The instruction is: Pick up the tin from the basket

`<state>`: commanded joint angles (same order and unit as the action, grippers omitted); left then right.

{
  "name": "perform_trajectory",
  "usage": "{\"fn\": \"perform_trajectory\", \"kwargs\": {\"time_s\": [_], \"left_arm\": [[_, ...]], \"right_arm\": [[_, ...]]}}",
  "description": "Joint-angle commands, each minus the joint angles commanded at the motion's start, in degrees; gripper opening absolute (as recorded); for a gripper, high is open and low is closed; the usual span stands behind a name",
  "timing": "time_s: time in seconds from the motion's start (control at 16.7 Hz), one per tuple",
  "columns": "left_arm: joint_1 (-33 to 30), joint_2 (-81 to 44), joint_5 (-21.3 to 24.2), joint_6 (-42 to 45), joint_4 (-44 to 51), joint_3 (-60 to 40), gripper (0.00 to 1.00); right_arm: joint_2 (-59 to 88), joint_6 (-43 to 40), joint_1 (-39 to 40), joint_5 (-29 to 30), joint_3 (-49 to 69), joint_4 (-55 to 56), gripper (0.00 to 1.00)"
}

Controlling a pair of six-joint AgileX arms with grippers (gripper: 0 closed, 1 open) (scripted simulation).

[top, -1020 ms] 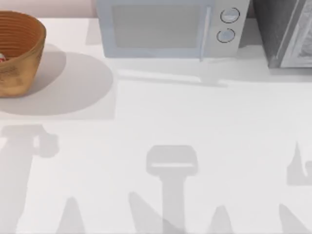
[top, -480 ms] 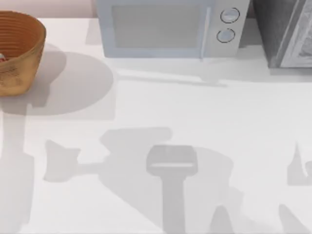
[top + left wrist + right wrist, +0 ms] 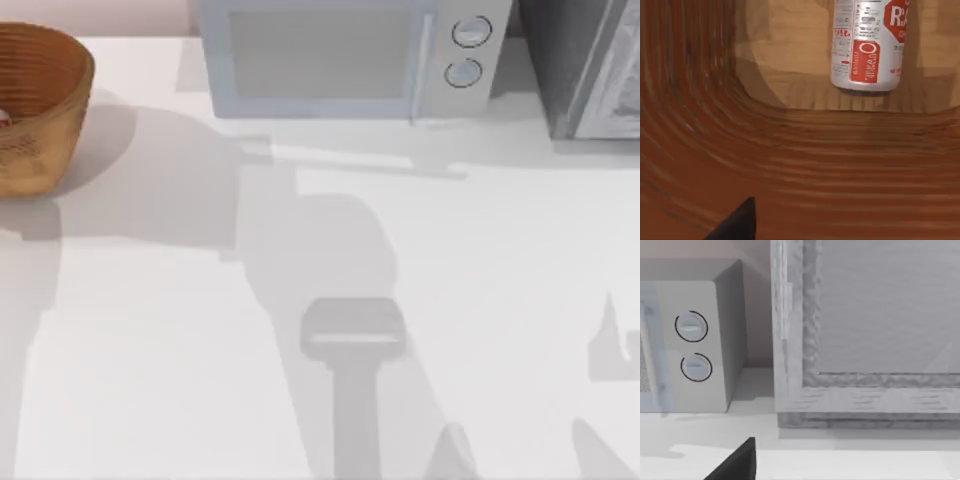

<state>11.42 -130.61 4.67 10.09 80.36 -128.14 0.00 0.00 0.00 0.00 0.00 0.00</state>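
Looking from the left wrist view straight into the basket (image 3: 790, 165), with the ribbed orange-brown inner wall close up and the paler woven floor beyond it. Resting on that floor, toward the far side of the basket: the tin (image 3: 867, 47), white side with red marks and small print turned to the camera, one rounded end nearest the wall; cannot tell whether upright or lying down. Touching nothing but the basket floor, and well apart from the one dark tip of the left gripper (image 3: 737, 222) that pokes in over the ribbed wall. Cannot tell whether that gripper is apart or together.

Seen from above, the basket (image 3: 45, 110) at the back-left corner of the table (image 3: 480, 260), cut by the left edge, tan outer wall facing forward. Just a sliver of the tin (image 3: 4, 119) visible inside, red and white, low against the inner wall at the frame edge.

Along the back edge, near the middle: the grey-white microwave (image 3: 330, 60), door shut, two round dials (image 3: 471, 32) stacked on its right side. At the back-right corner, a grey framed unit (image 3: 590, 70), just beside the microwave but not touching it. Broad soft shadows across the white tabletop.

From the right wrist view, the same two dials (image 3: 691, 326) on the microwave (image 3: 730, 330) and the grey framed unit (image 3: 865, 305) ahead, with a dark tip of the right gripper (image 3: 737, 462) low over the table near its back-right part. Cannot tell its state either
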Motion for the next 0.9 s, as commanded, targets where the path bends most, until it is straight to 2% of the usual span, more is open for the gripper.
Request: {"fn": "perform_trajectory", "kwargs": {"time_s": [0.24, 0.48, 0.66, 0.9], "left_arm": [[0.04, -15.39, 1.85, 1.25, 7.78, -19.98, 1.00], [-0.24, -24.86, 3.24, 2.08, 12.03, -33.61, 1.00], [-0.41, -27.70, 3.72, 2.35, 13.13, -37.95, 1.00], [-0.42, -27.82, 3.74, 2.36, 13.17, -38.13, 1.00]], "right_arm": [[0.00, 0.00, 0.00, 0.00, 0.00, 0.00, 1.00], [0.00, 0.00, 0.00, 0.00, 0.00, 0.00, 1.00], [0.00, 0.00, 0.00, 0.00, 0.00, 0.00, 1.00], [0.00, 0.00, 0.00, 0.00, 0.00, 0.00, 1.00]]}}
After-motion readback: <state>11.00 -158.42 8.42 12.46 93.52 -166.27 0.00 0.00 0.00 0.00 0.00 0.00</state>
